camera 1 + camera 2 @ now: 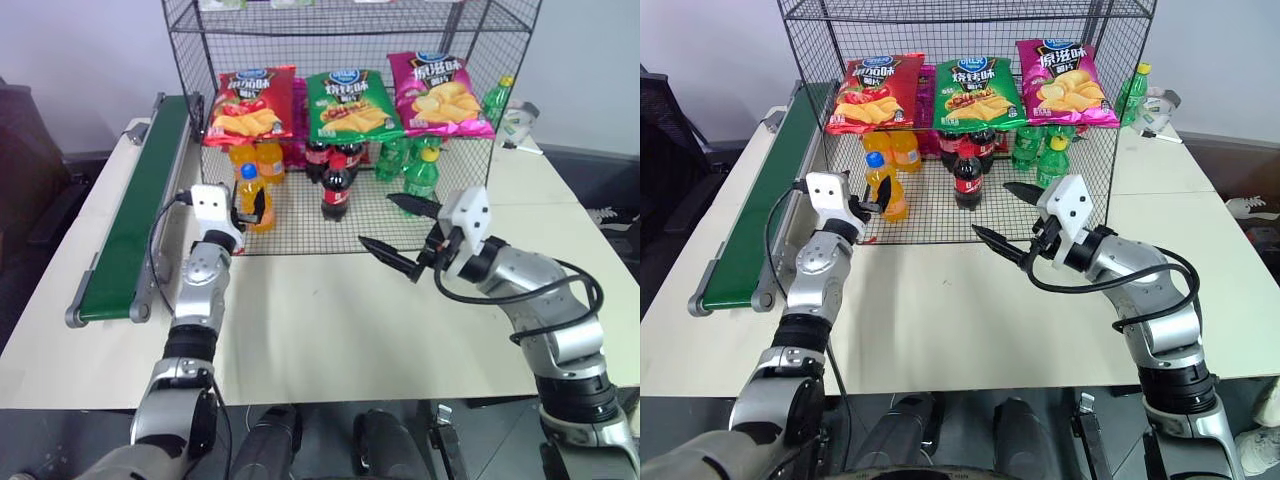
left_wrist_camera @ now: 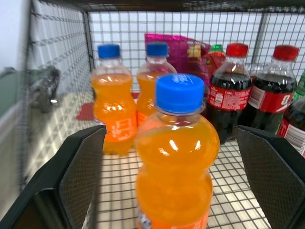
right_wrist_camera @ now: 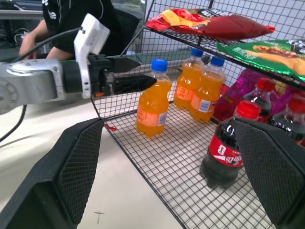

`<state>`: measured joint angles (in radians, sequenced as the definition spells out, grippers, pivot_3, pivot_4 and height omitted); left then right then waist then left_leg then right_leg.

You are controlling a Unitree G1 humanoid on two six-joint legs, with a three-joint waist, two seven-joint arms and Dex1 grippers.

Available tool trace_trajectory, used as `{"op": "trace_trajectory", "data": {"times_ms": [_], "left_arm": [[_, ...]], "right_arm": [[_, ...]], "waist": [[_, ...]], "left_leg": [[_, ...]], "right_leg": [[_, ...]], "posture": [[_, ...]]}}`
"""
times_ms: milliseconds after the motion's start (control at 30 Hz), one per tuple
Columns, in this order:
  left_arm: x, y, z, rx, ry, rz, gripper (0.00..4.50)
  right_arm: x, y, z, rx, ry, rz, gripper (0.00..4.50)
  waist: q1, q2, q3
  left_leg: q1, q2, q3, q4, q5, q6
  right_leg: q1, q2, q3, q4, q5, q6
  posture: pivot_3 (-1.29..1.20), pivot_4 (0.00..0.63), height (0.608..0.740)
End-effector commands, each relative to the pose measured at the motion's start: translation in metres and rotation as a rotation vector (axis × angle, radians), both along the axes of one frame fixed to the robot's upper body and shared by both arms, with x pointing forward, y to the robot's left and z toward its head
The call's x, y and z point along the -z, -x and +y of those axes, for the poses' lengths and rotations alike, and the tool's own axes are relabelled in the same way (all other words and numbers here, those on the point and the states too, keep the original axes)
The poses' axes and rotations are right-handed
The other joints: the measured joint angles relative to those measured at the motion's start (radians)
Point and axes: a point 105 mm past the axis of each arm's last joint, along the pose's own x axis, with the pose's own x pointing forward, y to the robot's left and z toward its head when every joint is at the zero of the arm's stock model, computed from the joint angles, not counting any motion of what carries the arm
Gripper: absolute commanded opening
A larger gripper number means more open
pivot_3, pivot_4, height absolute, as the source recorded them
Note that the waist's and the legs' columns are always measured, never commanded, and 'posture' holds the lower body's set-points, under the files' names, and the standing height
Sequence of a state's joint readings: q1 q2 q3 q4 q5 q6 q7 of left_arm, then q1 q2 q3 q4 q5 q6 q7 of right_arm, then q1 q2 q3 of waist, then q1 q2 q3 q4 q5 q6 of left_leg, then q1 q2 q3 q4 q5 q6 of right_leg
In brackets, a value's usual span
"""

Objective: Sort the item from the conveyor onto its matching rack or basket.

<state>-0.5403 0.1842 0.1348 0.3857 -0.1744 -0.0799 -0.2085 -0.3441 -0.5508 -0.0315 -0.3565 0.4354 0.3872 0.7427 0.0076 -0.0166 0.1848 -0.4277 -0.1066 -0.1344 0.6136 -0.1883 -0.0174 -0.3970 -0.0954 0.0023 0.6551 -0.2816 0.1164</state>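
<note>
1. On the bottom shelf of the rack (image 1: pixel 350 215), near its front left corner, the orange bottle (image 1: pixel 252 198) stands upright with its blue cap on top.

2. The left tool (image 1: pixel 250 208) is right at the bottle, with its two fingers spread wide, one on each side. In the left wrist view there is a gap between each finger and the bottle, so nothing is being pinched.

3. The bottle stands straight ahead of the left tool, between its fingers. I think the next move is to pull that tool straight back out of the rack without knocking the bottle.

4. The left tool is much nearer to the bottle than the right tool (image 1: pixel 397 233). The right tool hangs over the counter (image 1: pixel 330 320) in front of the rack, fingers spread and empty.

5. Two more orange bottles (image 2: pixel 131 100) stand just behind, and cola bottles (image 2: pixel 248 100) stand beside them.

6. The conveyor (image 1: pixel 140 210) runs along the counter's left edge. Its belt looks bare.

7. The bottle's foot is cut off in the left wrist view. In the head views the left tool hides part of the bottle.
</note>
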Motion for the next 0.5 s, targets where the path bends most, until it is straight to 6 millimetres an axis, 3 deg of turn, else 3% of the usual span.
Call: {"op": "trace_trajectory", "data": {"times_ms": [33, 133, 233, 500], "left_arm": [[-0.028, 0.027, -0.009, 0.165, -0.025, -0.051, 4.47], [-0.032, 0.051, -0.004, 0.276, -0.059, -0.007, 4.47], [-0.033, 0.070, 0.012, 0.318, -0.106, 0.040, 4.47], [-0.036, 0.087, 0.048, 0.268, -0.175, 0.104, 4.47]], "right_arm": [[-0.014, 0.003, -0.003, -0.003, 0.004, -0.057, 4.50], [-0.016, 0.003, -0.010, 0.011, 0.013, -0.059, 4.50], [-0.015, 0.002, -0.027, 0.038, 0.035, -0.036, 4.50], [-0.006, -0.002, -0.073, 0.153, 0.094, 0.015, 4.50]], "waist": [[-0.004, 0.000, 0.000], [-0.004, 0.000, 0.000], [-0.004, 0.001, 0.000], [0.006, 0.001, 0.000]], "left_leg": [[0.000, 0.000, 0.000, 0.000, 0.000, 0.000], [0.000, 0.001, 0.000, 0.000, 0.000, 0.000], [0.001, 0.001, 0.000, 0.000, 0.000, 0.000], [0.001, 0.001, 0.000, -0.001, 0.000, 0.000]], "right_leg": [[0.000, -0.001, 0.000, 0.000, 0.000, 0.000], [0.000, -0.001, 0.001, 0.000, 0.000, 0.000], [0.000, -0.001, 0.001, 0.000, 0.000, -0.001], [0.001, -0.002, 0.001, -0.001, 0.000, -0.001]], "posture": [[0.00, 0.150, 0.740], [0.00, 0.150, 0.740], [0.00, 0.150, 0.740], [0.00, 0.150, 0.740]]}}
